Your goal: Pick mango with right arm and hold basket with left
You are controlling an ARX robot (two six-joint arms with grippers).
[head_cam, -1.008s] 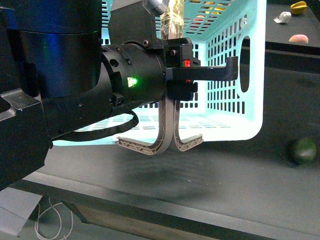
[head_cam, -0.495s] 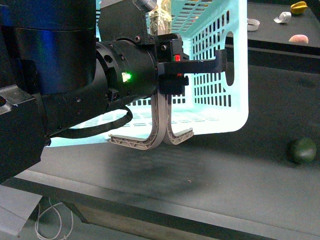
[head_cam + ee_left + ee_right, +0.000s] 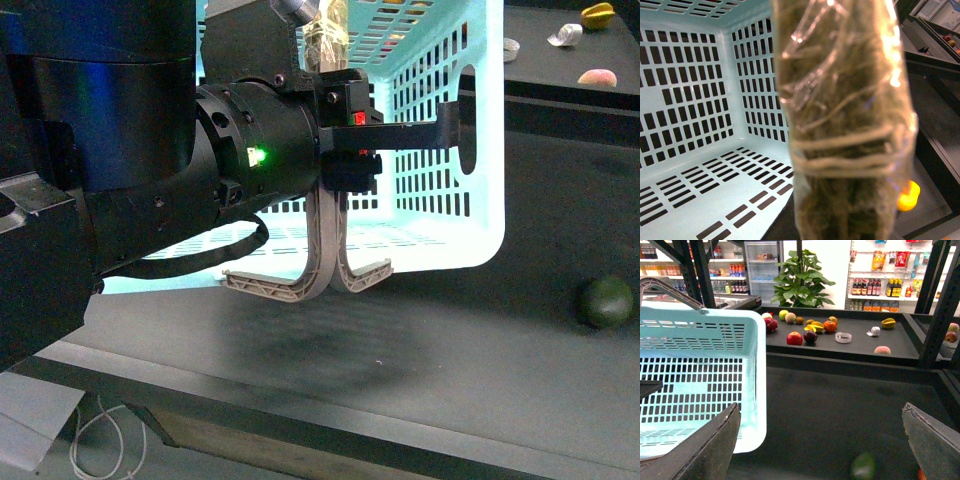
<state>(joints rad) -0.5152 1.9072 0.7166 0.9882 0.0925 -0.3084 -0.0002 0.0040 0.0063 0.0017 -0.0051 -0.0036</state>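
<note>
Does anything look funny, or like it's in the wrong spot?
Yes. One dark green round fruit sits on the near dark table, to the right of the basket. Most other fruits lie together on the far shelf.

The basket is glossy slotted plastic, the tabletop matt, the wrapping crinkly film.

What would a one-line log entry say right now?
left arm: at basket, grip unclear | right gripper: open, empty | green fruit: on table
</note>
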